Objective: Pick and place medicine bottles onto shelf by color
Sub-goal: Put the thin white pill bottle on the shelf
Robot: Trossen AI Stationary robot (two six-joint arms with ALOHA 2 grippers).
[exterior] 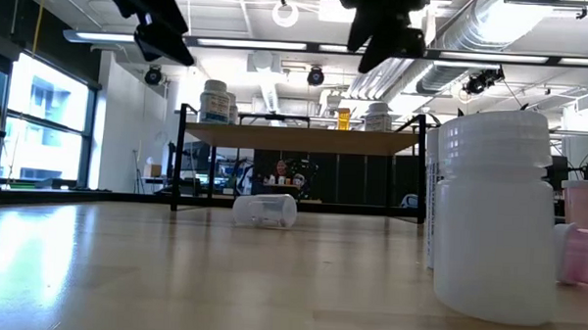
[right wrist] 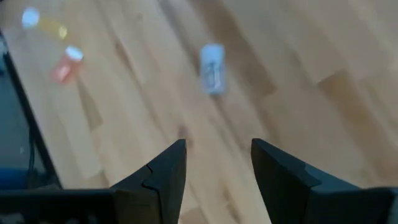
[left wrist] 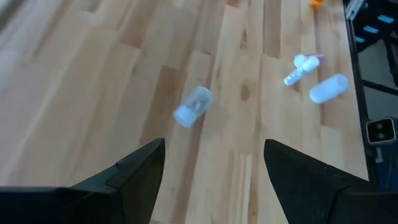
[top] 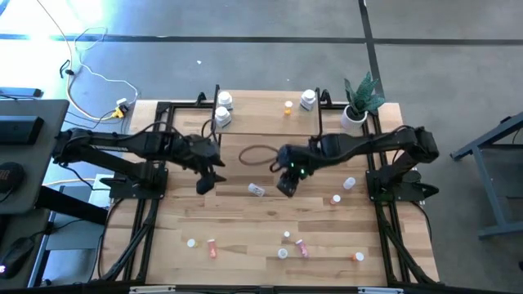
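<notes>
Both arms hang above the middle of the tabletop, on either side of one white bottle that lies on its side in front of the shelf. This looks like the approach step of a pick: nothing is gripped yet.

The left gripper hovers just to the bottle's left, fingers spread wide and empty. The right gripper hovers just to its right, fingers parted less widely, also empty.

The shelf, beyond the lying bottle, already carries large white bottles at its left end, another white one toward its right, and a small orange bottle between them. More small bottles, white, pink and orange, lie scattered on the near side, well apart from the shelf.

The next move probably calls for one gripper to descend over the lying bottle, fingers across its body, then close.
</notes>
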